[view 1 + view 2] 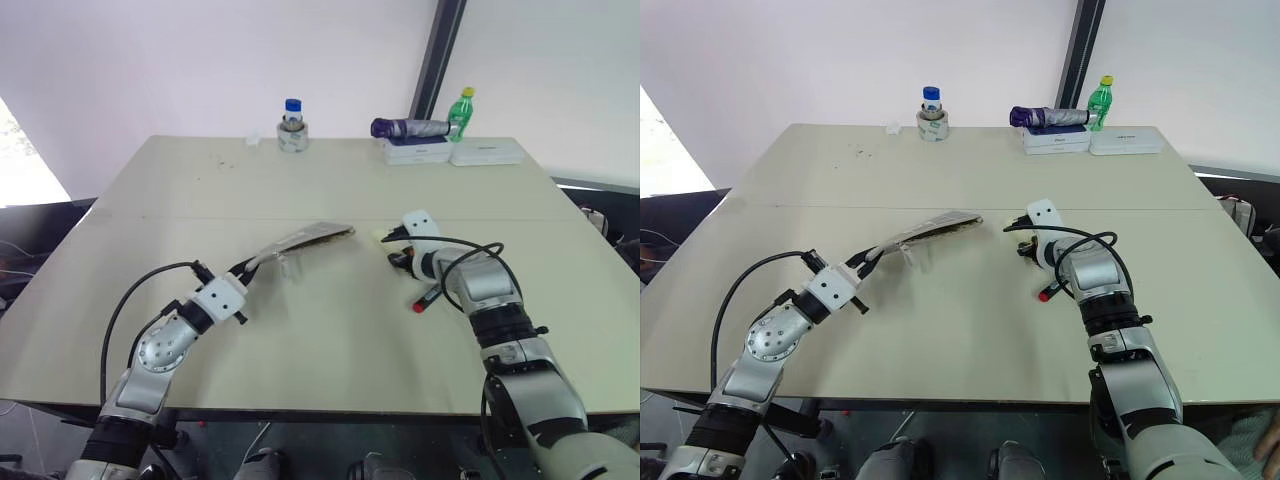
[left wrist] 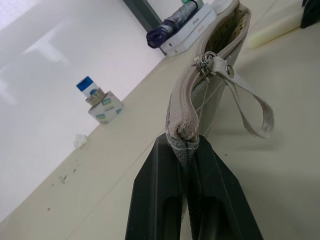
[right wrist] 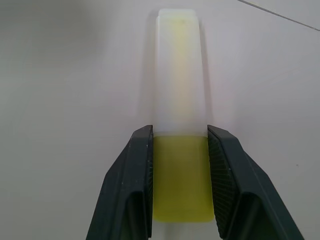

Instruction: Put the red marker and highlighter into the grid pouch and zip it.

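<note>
The left gripper (image 2: pixel 189 200) is clenched on the closed end of the grid pouch (image 1: pixel 300 241), pinching the fabric seam just behind the zipper and holding that end raised off the table (image 1: pixel 330 350) while the open mouth points away toward the far side. The pouch looks soft and light; it sags along its length, so a hold at the seam end seems right for keeping the mouth gaping, and its wrist strap (image 2: pixel 252 112) hangs loose. The left forearm reaches forward and inward, low over the tabletop. A little nearer the robot and to the right, the red marker (image 1: pixel 428 299) lies on the table beside the right wrist, untouched. The right gripper (image 3: pixel 180 175) angles downward with its fingers on either side of the highlighter (image 3: pixel 179 115), touching its bright yellow end while the pale end sticks out ahead; it appears to be grasping it. The highlighter looks stiff, smooth and light, possibly slippery, so a firm grip across its flat sides should serve.
</note>
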Controlling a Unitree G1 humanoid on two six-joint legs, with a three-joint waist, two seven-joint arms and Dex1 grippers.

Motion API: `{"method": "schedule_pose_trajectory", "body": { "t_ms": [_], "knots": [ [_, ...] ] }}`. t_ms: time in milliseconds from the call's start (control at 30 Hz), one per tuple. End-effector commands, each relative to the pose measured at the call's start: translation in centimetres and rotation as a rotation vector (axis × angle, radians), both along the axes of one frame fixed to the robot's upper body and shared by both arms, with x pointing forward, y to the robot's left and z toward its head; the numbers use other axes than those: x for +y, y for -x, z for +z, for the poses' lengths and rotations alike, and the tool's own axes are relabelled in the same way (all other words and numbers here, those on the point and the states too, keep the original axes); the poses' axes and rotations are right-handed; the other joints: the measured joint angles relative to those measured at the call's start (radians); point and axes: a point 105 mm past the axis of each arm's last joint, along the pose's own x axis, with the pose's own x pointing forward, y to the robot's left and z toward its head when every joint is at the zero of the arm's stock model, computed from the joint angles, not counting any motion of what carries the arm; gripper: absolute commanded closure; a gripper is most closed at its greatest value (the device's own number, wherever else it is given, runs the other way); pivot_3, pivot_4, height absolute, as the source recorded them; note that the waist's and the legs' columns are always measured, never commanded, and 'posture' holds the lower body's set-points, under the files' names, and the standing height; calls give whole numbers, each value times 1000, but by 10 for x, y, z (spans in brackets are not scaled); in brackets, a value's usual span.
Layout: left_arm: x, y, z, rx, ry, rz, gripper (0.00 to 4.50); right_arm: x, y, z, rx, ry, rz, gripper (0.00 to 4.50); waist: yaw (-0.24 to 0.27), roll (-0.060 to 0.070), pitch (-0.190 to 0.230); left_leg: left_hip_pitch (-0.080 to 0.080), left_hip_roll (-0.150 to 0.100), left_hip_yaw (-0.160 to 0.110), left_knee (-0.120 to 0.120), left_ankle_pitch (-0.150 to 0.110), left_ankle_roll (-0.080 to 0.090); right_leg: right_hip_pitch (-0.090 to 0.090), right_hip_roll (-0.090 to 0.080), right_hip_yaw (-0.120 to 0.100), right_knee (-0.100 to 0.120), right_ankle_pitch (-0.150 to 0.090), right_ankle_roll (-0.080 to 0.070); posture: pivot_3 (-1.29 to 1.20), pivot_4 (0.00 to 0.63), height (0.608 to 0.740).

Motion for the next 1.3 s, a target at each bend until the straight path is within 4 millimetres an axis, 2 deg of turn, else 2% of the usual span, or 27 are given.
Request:
{"method": "schedule_pose_trajectory", "body": {
  "t_ms": [33,133,200,300,400,500,633,800,1000,1300],
  "knots": [
    [0,-1,14,-51,15,1,4500,5,2,44,-166,-55,115,3596,-2,0,0,0,0,0,0,0,0,0,0,0,0,0,0,0,150,737],
    [0,-1,14,-50,14,-2,4500,14,25,64,-288,-67,353,3596,-2,0,0,-1,0,0,-2,0,0,-1,0,0,-1,0,0,0,150,737],
    [0,-1,14,-50,8,-9,4500,16,35,67,-291,-102,427,3596,-2,0,0,-1,0,0,-2,0,0,-1,1,0,-1,0,1,0,150,737],
    [-1,-3,13,-49,1,-16,4500,32,66,57,-182,-112,609,3596,-2,0,0,-1,0,0,-2,0,0,-1,1,0,-1,0,1,0,150,737],
    [-3,-3,12,-52,-18,-30,4500,43,80,50,-131,-147,667,3596,-4,0,0,0,1,0,-1,0,0,-1,1,0,-1,0,1,0,150,737],
    [-5,-4,14,-57,-13,-36,4500,52,82,44,-105,-158,660,3596,-2,0,0,0,1,0,-1,0,0,-1,1,0,-1,0,1,0,150,737],
    [-9,-2,12,-60,-48,-60,4500,60,76,46,-137,-163,641,3596,0,-1,1,-1,0,0,-1,0,0,-1,0,0,-1,0,1,0,150,737],
    [-11,1,9,-61,-72,-73,4500,62,70,45,-127,-155,623,3596,0,-1,1,-1,0,0,-1,0,0,-1,0,0,-1,0,1,0,150,737],
    [-13,2,4,-62,-110,-81,4500,66,75,51,-108,-203,647,3596,-1,-1,1,-1,0,0,-1,0,0,-1,0,0,-1,0,1,0,150,737],
    [-12,3,-2,-52,-124,-76,4500,64,74,47,-105,-173,652,3596,-1,-1,1,-1,0,0,-1,0,0,-1,0,0,-1,0,1,0,150,737]
  ]
}}
